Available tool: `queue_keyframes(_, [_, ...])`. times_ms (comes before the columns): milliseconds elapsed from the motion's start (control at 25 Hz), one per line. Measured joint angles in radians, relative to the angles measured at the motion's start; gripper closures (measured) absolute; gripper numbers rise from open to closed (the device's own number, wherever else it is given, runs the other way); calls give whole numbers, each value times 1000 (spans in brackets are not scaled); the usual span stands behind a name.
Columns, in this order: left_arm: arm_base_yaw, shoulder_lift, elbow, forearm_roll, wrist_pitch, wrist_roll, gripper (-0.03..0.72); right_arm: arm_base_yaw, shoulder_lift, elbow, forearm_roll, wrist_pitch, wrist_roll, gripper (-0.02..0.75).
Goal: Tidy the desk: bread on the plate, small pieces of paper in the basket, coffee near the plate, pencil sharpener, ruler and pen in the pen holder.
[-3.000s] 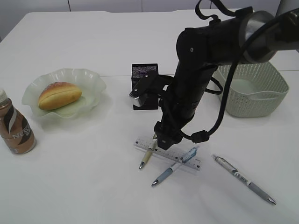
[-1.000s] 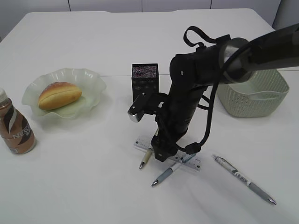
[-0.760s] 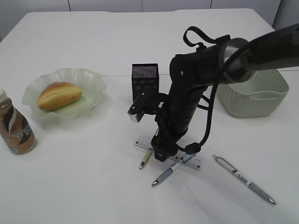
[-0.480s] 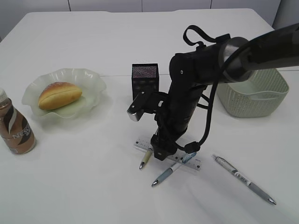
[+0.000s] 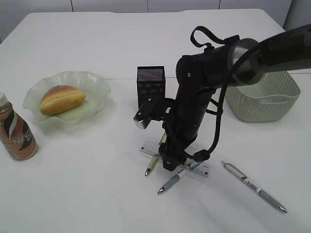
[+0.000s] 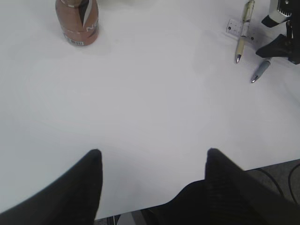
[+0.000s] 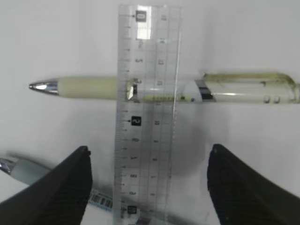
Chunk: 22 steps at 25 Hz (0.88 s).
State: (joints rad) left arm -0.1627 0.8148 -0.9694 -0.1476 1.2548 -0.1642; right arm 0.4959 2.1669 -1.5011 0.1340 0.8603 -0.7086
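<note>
My right gripper point(image 5: 170, 163) point(image 7: 149, 148) hangs open just above the clear ruler point(image 5: 147, 149) point(image 7: 147, 108), one finger on each side of it, nothing gripped. The ruler lies across a yellow-green pen point(image 5: 151, 166) point(image 7: 89, 87) and a blue-grey pen point(image 5: 170, 184) point(image 7: 22, 169). A third pen point(image 5: 255, 193) lies to the right. The bread point(image 5: 61, 98) sits on the plate point(image 5: 92, 77). The coffee point(image 5: 16, 132) point(image 6: 77, 21) stands left of the plate. My left gripper point(image 6: 153, 152) is open over the bare desk point(image 6: 140, 103) near its front edge. Pencil sharpener and small pieces of paper are out of view.
The black pen holder point(image 5: 150, 85) stands upright just behind my right arm. The basket point(image 5: 265, 97) sits at the right, behind the arm's elbow and cables. The desk's front edge shows low in the left wrist view.
Over three seconds my right arm has come down over the ruler. In the last second it barely shifted. Jaws unchanged.
</note>
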Motion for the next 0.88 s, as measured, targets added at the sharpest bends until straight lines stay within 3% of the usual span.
queue_keyframes(880, [0,0,0,0,0,0,191,0,0,0,0,8,-2,147])
